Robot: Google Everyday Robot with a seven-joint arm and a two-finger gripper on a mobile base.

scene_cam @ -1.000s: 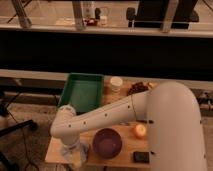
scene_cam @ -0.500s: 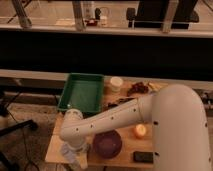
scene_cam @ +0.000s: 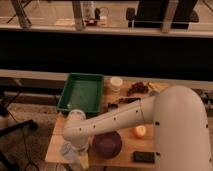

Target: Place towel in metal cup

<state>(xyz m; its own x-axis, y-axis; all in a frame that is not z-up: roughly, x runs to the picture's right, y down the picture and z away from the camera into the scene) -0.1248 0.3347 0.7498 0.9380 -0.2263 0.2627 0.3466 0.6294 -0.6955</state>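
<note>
My gripper (scene_cam: 74, 150) hangs at the end of the white arm (scene_cam: 120, 117), low over the front left corner of the wooden table (scene_cam: 55, 150). A pale, crumpled thing that looks like the towel (scene_cam: 67, 151) sits right at the gripper, at the table's edge. I cannot tell whether the gripper holds it. I see no metal cup; it is hidden or out of view.
A green tray (scene_cam: 82, 92) stands at the back left. A purple bowl (scene_cam: 106, 144) sits just right of the gripper. A yellow fruit (scene_cam: 139, 131), a black flat object (scene_cam: 144, 157), a white cup (scene_cam: 116, 82) and dark items (scene_cam: 140, 88) lie further right and back.
The arm's lower joint and gripper have shifted a little to the right along the table's front left corner, closer to the purple bowl. The pale towel stays at the gripper.
</note>
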